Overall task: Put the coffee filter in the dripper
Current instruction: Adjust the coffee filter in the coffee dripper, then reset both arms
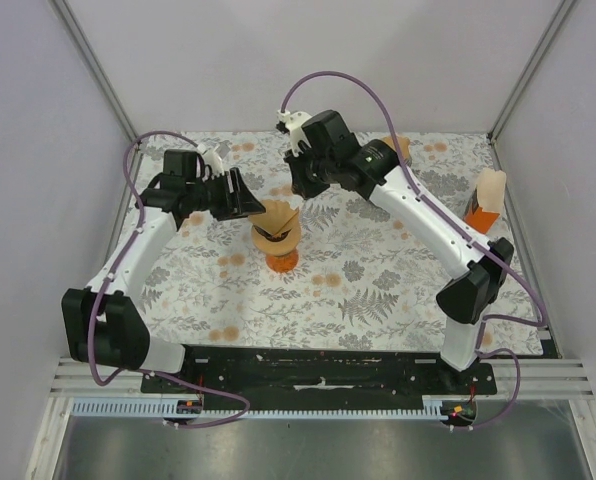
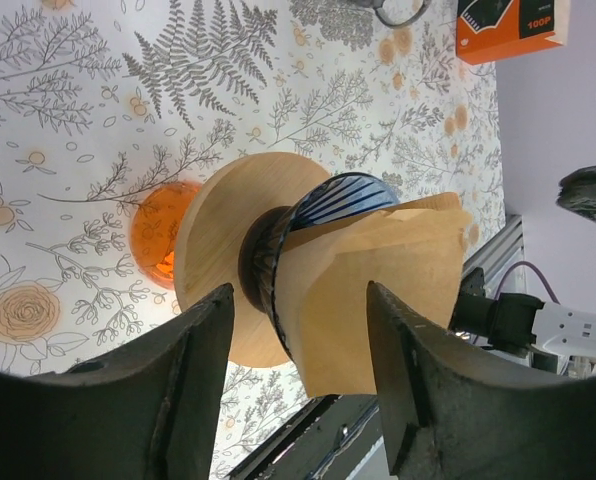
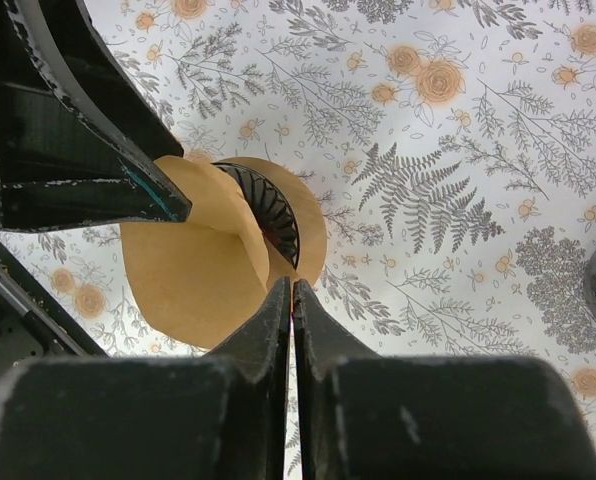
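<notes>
Coffee filter (image 2: 378, 280): brown paper cone sitting in the mouth of the dripper (image 2: 328, 200), much of it standing out past the ribbed dark rim.
Dripper stack: the dripper rests on a round wooden collar (image 2: 218, 220), itself on top of an orange cup (image 2: 163, 235), near the middle of the floral surface (image 1: 378, 290).
Left tool (image 2: 298, 292): jaws spread open, one on either side of the filter. The jaw nearer the collar stands clear of the paper, while the other overlaps the filter's edge in the wrist view. No squeeze on the paper shows.
Right tool (image 3: 293, 285): fingers pressed together, nothing seen between them. The tips are just beside the filter's outer edge, on the opposite side from the left tool. Whether they touch the paper cannot be told.
From above: both tools meet over the dripper, the left from the left, the right from the far side.
Also on the surface: an orange box (image 1: 483, 210) at the right edge, well apart from the dripper.
</notes>
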You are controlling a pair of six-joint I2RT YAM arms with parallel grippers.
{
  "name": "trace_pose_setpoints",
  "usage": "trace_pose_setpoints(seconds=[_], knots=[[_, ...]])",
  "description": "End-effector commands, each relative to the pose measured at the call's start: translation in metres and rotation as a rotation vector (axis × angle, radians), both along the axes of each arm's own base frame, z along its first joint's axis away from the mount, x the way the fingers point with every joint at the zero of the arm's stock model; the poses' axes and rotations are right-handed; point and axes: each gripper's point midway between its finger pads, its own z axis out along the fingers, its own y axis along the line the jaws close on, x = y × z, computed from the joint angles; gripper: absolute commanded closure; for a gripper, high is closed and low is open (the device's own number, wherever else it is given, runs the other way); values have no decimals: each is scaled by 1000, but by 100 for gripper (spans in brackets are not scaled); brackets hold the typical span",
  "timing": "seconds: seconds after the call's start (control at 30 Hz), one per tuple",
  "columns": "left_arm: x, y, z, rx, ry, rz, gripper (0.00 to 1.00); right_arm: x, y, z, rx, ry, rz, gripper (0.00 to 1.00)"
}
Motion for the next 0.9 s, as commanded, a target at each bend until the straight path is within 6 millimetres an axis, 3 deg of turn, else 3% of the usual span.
trace_pose_setpoints(seconds=[0.0, 0.07, 0.17, 0.37, 0.5, 0.6, 0.63, 0.77, 0.87], knots=[[9, 0, 42, 20, -148, -46, 36, -6, -1, 36, 87, -63, 14, 89], [11, 2, 46, 35, -164, -48, 33, -5, -5, 41, 96, -73, 4, 80], [13, 4, 50, 56, -185, -48, 30, -1, -20, 46, 100, -86, -28, 56], [36, 28, 71, 161, -271, 26, 23, 14, -90, 51, 91, -141, -193, 2], [67, 69, 76, 260, -326, 175, 18, 19, -158, 42, 100, -189, -361, 2], [87, 108, 66, 327, -355, 306, 14, 22, -218, 23, 117, -214, -521, 2], [92, 133, 61, 345, -349, 372, 14, 21, -236, 18, 126, -225, -569, 2], [96, 182, 23, 366, -307, 505, 14, 10, -301, -19, 133, -269, -741, 2], [91, 198, -12, 431, -278, 543, 13, 2, -322, -48, 124, -280, -825, 2]])
